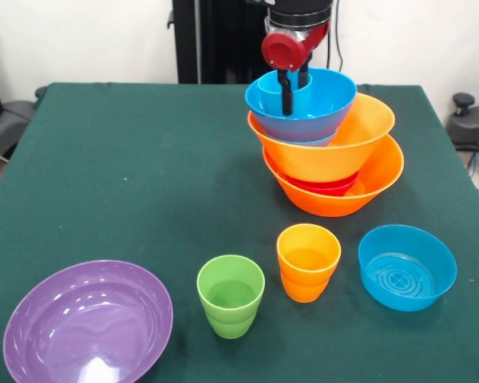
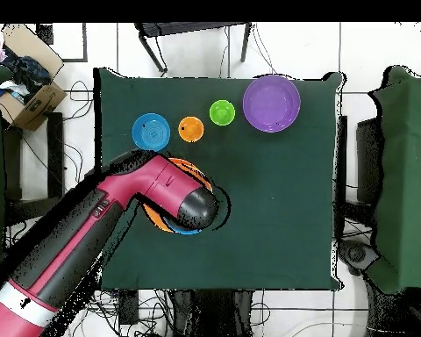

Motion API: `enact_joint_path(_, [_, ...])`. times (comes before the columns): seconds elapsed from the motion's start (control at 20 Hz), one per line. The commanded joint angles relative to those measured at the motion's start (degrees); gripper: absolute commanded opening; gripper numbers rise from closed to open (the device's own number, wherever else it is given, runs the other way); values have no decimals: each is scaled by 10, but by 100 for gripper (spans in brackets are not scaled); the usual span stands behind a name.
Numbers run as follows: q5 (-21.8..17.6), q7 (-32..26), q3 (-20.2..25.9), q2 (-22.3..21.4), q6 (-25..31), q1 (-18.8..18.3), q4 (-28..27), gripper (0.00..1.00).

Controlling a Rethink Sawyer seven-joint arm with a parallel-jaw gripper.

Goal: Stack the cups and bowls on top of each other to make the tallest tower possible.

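Atop the tower (image 1: 327, 152) | I see tool (image 1: 293, 94) fingers pinching blue cup (image 1: 281, 86) rim, inside top blue bowl (image 1: 307, 108) | jaws narrow

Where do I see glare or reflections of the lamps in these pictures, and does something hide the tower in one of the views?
Front view: bright white glare sits low inside the purple bowl, and soft highlights show on the green cup and orange cup. Overhead view: the arm covers most of the tower, so only slivers of its rim show; no strong glare there.
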Motion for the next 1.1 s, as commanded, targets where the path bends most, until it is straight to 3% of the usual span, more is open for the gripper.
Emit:
enact_joint_path(0.05, [14, 13, 124, 10, -12, -6, 15, 100])
enact_joint_path(0.65, [4, 12, 123, 9, -14, -2, 18, 100])
enact_joint_path(1.1, [-15, 33, 90, -4, -19, 7, 31, 100])
